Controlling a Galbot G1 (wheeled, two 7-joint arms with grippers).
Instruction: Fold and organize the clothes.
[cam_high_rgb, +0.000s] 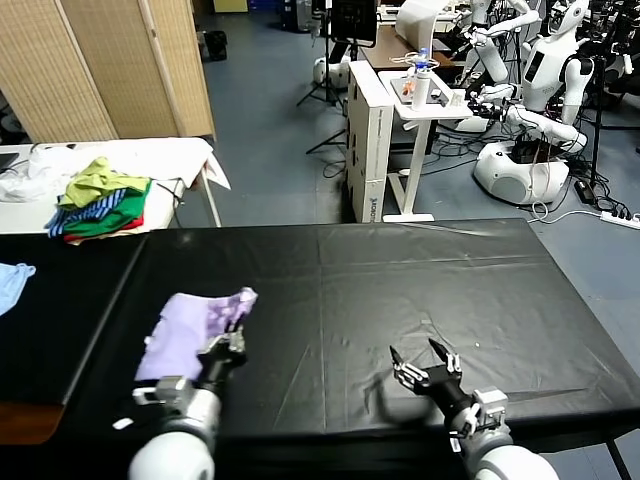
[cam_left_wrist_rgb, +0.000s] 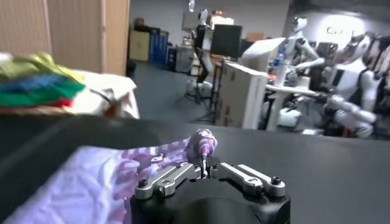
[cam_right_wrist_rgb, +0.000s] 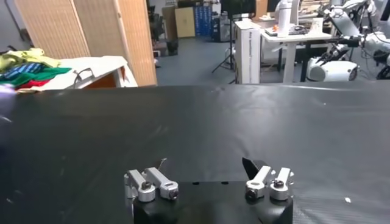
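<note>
Cut off at the head view's left edge: light blue cloth (cam_high_rgb: 12, 283) at the black tabletop's (cam_high_rgb: 420, 290) left side, only a corner showing. Hidden under the left gripper (cam_high_rgb: 232, 340): the near right part of the lavender T-shirt (cam_high_rgb: 185, 330); its sleeves and neckline not traceable in the bunched folds. Blurred in the left wrist view: garment pile (cam_left_wrist_rgb: 36, 82) and the shirt's near folds. Cropped by the lower edge: both arms. Too small to tell: the bottle (cam_high_rgb: 422, 62) on the far white table.
</note>
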